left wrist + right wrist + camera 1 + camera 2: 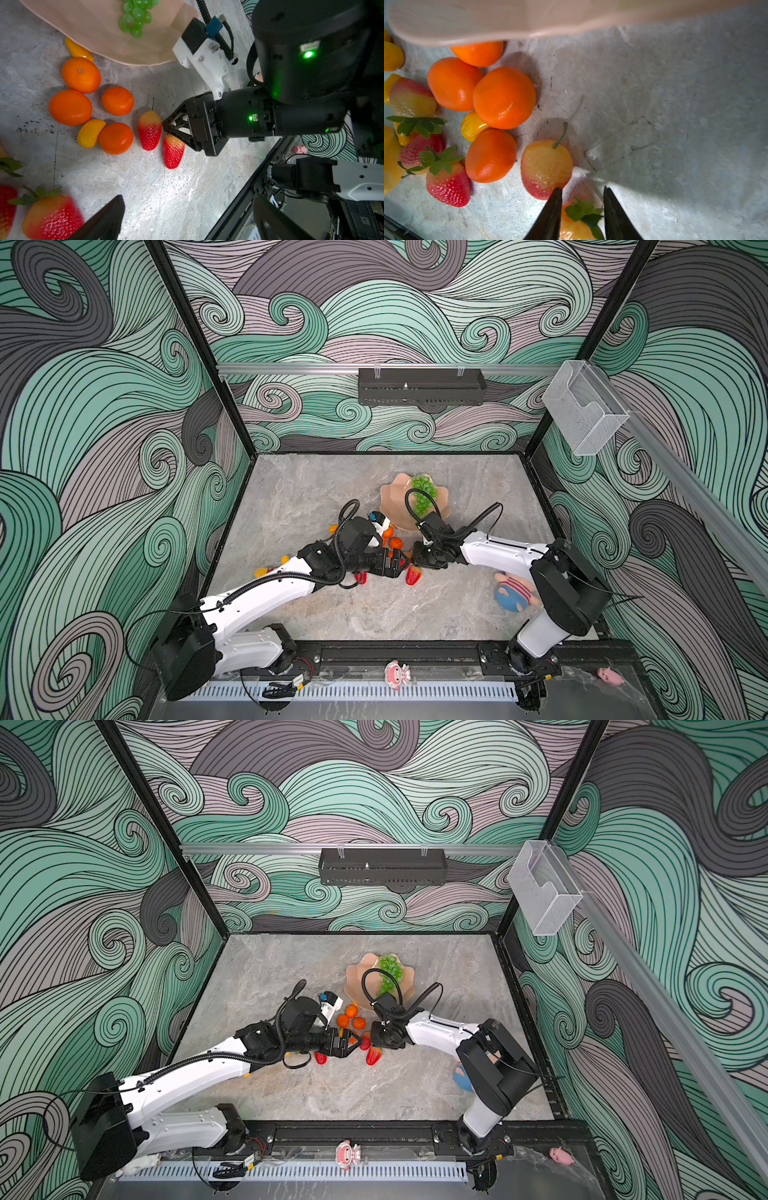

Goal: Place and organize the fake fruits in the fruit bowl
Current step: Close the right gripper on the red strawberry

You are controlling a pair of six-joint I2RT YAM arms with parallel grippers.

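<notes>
— Right hand (581, 188) low over the tabletop (675, 124), black fingers (550, 218) standing apart on either side of a strawberry (581, 212) at its leafy cap. Whether they pinch it yet cannot be told. What's the worry?

— A hold on soft leaves alone. Plastic this glossy could slip free or swing on the lift. One fingertip also appears to sit against the red end of the neighbouring strawberry (546, 168), so a closing squeeze may shove that one into the tangerines (116, 138).

— How does the fruit lie?

— On its side, long axis running away from the fruit bowl (145, 60): green cap toward the bowl, red tip pointing away from it. Its neighbour lies parallel and just beside it, bare stem toward the bowl.

— And the other arm?

— Left hand (352, 1042) hangs with fingers wide apart and empty, just beside the same two strawberries. It is close enough that a careless move could knock the two hands together.

— What's in the bowl?

— Only the grape bunch (423, 495). Tangerines and kumquats (90, 133) crowd the tabletop just outside its rim, between the bowl and the strawberries.
</notes>
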